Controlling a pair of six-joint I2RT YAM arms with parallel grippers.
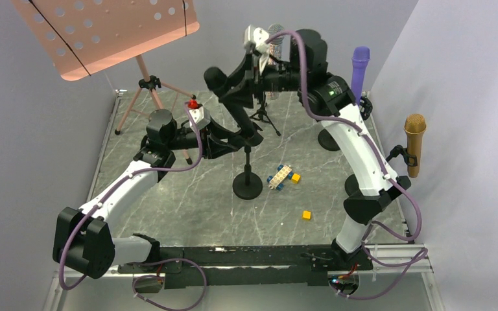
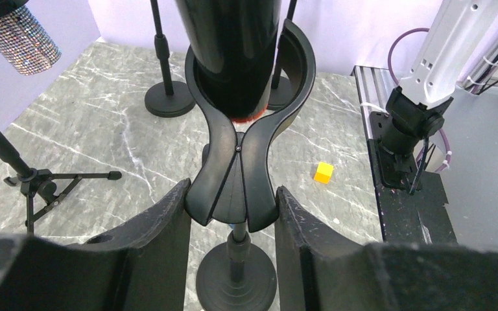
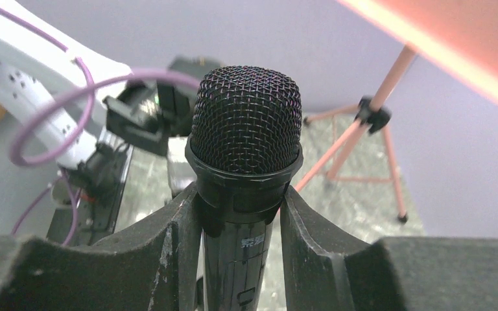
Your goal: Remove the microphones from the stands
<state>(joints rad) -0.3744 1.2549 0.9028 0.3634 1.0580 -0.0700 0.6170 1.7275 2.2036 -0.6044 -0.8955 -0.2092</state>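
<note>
While both arms lean in over the middle of the marble table [image 1: 168, 201], the black microphone [image 3: 246, 116] sits in the clip [image 2: 240, 168] atop the centre stand [image 1: 247, 184], tilted w/ its mesh head up & toward the far left. Right gripper [image 3: 238, 197] is clamped on the mic body just below the head, one finger pressed to each side. Left gripper [image 2: 232, 194] is lower down, jaws squeezed onto the narrow bottom part of the clip, right above the pole. The mic's butt end, w/ a red ring, rests between the clip's two curved arms.

Also on the table: a toy-brick piece [image 1: 280, 176] just right of the stand's round base, and a yellow cube [image 1: 306, 215] nearer & further right. At far left there's a pink music stand [image 1: 104, 32]. Along the right side, a purple mic [image 1: 359, 68] & a gold mic [image 1: 414, 139] are on their own stands, and a glittery mic [image 2: 16, 32] is toward the far side.
</note>
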